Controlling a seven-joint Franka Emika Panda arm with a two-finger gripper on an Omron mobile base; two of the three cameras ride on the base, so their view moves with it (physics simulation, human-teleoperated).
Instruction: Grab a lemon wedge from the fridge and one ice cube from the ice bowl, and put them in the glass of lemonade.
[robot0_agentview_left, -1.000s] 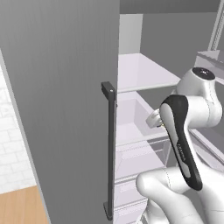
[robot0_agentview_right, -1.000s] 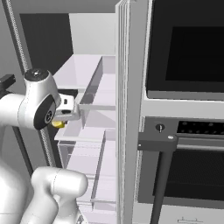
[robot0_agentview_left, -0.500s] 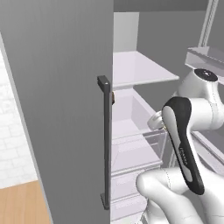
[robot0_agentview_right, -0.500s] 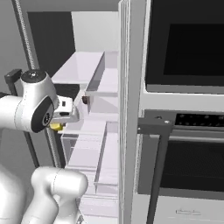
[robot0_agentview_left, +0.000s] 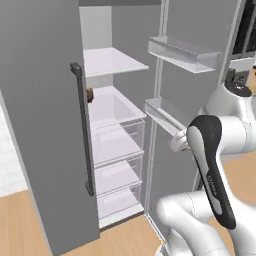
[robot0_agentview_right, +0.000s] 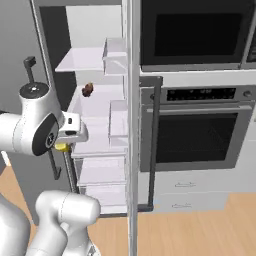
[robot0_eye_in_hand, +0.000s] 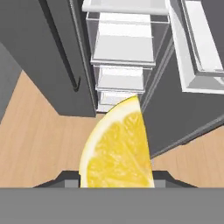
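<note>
Lemon wedge (robot0_eye_in_hand: 117, 146) sits clamped in the gripper (robot0_eye_in_hand: 116, 177), at six o'clock before the open fridge (robot0_agentview_left: 40, 100); ice cube and drop into lemonade remain.

The rendered light is even and fairly bright, with no visible lamp and no glare — the fridge (robot0_agentview_left: 45, 125) door reads as flat matte grey, and its white shelves look softly lit. Shadows are faint, darkest in the recess behind the door in the right base view. Everything is in focus — even the close lemon wedge (robot0_eye_in_hand: 117, 146) shows only slight softness.
</note>
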